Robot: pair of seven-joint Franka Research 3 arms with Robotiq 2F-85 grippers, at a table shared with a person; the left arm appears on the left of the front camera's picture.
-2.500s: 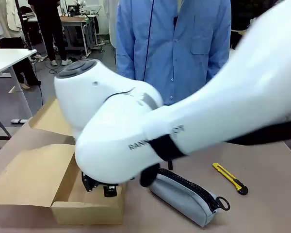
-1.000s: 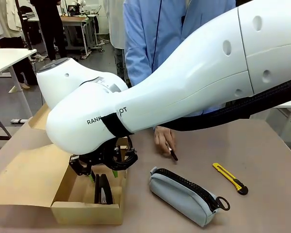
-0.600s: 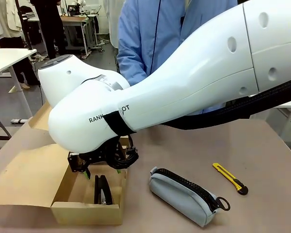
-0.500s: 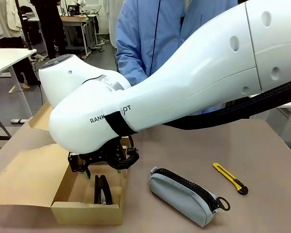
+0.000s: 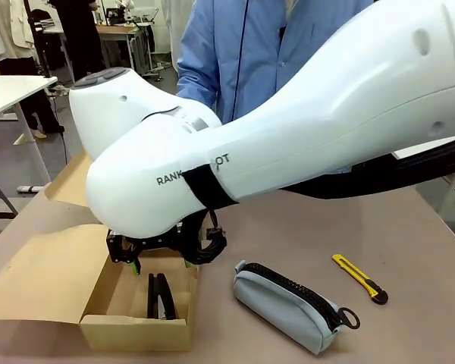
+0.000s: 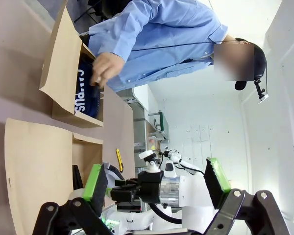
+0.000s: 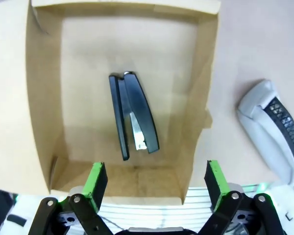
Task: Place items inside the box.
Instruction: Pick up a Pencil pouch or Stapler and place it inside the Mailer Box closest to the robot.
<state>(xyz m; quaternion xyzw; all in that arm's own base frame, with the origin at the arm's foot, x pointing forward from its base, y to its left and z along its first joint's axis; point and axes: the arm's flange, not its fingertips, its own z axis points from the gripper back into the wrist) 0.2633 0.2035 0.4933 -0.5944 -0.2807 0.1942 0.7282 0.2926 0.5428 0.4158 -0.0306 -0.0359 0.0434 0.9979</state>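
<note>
The right gripper (image 5: 161,262) is hovering over the box (image 5: 135,332) with its jaws spread wide and empty. A black stapler (image 7: 133,116) is lying inside. The grey pouch (image 5: 287,305) is resting at the box's three o'clock. The left gripper (image 6: 156,180) is also gaping wide and empty.

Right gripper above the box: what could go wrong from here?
1. The open right gripper hangs low over the box; swinging away sideways, a finger might catch its wall and drag it.
2. The stapler lies across the floor's middle, so the long grey pouch may not sit flat.
</note>
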